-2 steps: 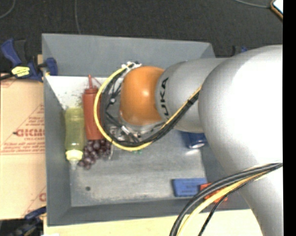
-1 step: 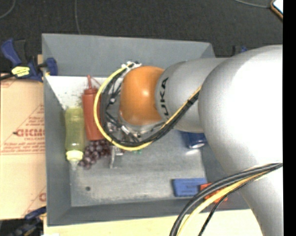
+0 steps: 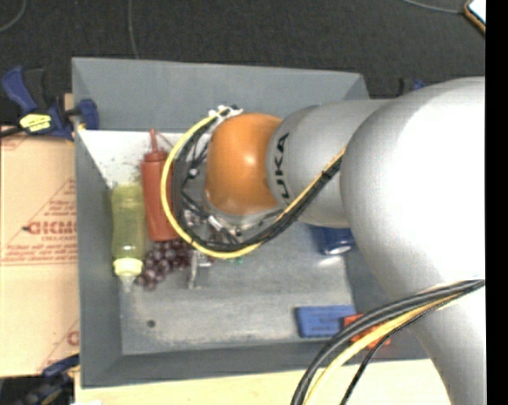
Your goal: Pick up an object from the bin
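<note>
On my feed, along the left wall of the grey bin (image 3: 220,91) I see a pale yellow-green bottle (image 3: 127,224) lying lengthwise with its cap toward the near side. A red sauce bottle (image 3: 155,197) lies just beside it, its nozzle pointing to the far wall. Just below the red bottle is a bunch of purple grapes (image 3: 163,260), touching the yellow bottle's cap end. The gripper (image 3: 195,266) is down at the right edge of the grapes, under the orange wrist cover (image 3: 241,163) and its looped cables. I cannot tell whether it is released or clenched. Further right, a blue object (image 3: 332,241) peeks from under the arm (image 3: 397,167), and a flat blue piece (image 3: 324,320) lies near the front wall.
</note>
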Controlling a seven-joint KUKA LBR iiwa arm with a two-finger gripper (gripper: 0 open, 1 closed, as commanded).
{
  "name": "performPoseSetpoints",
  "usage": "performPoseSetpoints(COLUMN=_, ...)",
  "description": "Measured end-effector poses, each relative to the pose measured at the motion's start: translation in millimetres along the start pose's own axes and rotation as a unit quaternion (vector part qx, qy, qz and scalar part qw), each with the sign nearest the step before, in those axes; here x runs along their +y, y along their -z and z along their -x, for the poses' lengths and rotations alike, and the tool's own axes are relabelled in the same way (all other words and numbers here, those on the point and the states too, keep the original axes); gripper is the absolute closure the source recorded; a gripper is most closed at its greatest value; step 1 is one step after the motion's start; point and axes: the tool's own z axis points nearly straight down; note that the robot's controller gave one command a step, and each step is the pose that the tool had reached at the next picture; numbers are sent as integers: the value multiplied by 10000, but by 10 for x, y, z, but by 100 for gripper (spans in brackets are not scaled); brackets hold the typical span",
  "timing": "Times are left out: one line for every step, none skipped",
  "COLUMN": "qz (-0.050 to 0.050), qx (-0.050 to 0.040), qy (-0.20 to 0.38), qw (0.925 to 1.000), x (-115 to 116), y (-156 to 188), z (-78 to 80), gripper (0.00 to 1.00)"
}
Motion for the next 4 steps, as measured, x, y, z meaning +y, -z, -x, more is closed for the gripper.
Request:
performPoseSetpoints(qz=1, qx=3, qy=-517, qw=9987, x=123, y=978, z=111, gripper=0)
performPoseSetpoints(qz=-6, qx=-8, qy=-301, qw=9995, x=153, y=395, z=137, gripper=0)
performPoseSetpoints(qz=-8, qx=-69, qy=-531, qw=9986, x=519, y=455, z=-279, gripper=0)
performPoseSetpoints(qz=-31, qx=-37, qy=-379, qw=9993, x=458, y=-47, z=40, gripper=100)
